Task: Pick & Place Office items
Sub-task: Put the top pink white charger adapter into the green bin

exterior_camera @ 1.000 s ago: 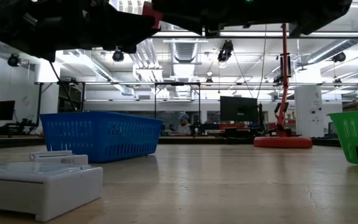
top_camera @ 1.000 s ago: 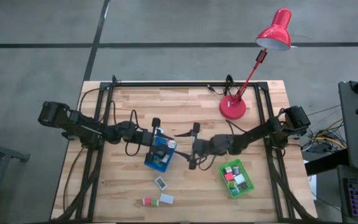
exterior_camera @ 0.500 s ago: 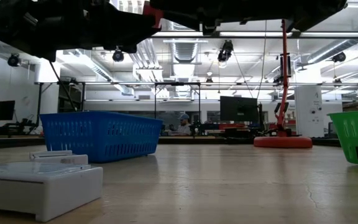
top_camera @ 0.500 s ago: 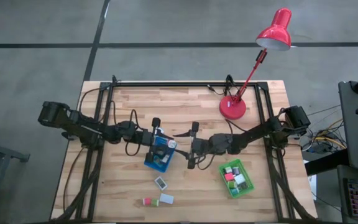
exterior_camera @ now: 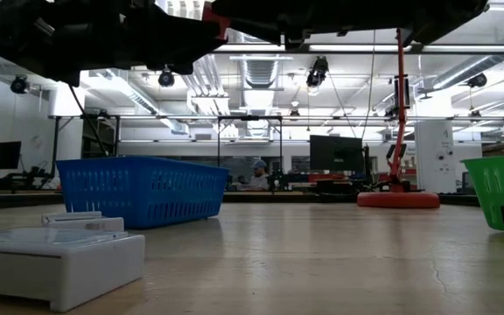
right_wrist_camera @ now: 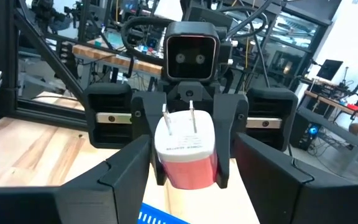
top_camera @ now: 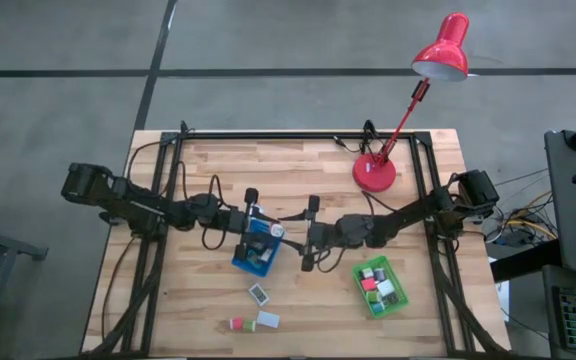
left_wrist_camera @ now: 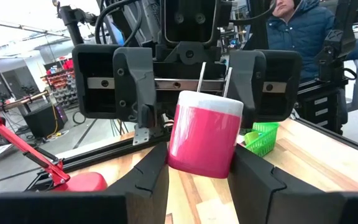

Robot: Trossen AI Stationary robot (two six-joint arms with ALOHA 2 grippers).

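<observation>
— Plug, where is it?
— The red and white plug (left_wrist_camera: 204, 134) is up in the air, over the blue tray (top_camera: 250, 258). The left gripper (top_camera: 268, 232) holds it. Its two fingers (left_wrist_camera: 148, 180) squeeze the red part from both sides. The two metal pins point away, at the other arm.

— What does the other arm do?
— The right gripper (top_camera: 293, 235) faces the left one, nose to nose, near the middle of the table (top_camera: 298, 165). Its fingers (right_wrist_camera: 126, 165) stand wide, one on each side of the plug. I see a gap between them and the plug, so they do not grip it.

— Where are the other little things?
— Some sit in the green tray (top_camera: 398, 300), on the right arm's side: white, red and dark ones. Three lie on the wood near the front edge. A white box (top_camera: 259, 293) is just in front of the blue tray. A small red block (top_camera: 236, 324) and a pale block (top_camera: 267, 320) lie side by side, closer to the edge.

— What else is on the table?
— A red lamp (top_camera: 375, 172) stands at the back, on the right side. Its head leans out past the table.

— Is somebody in the room?
— Yes. A person in a blue jacket (left_wrist_camera: 309, 31) sits behind the right arm, far from the grippers.
</observation>
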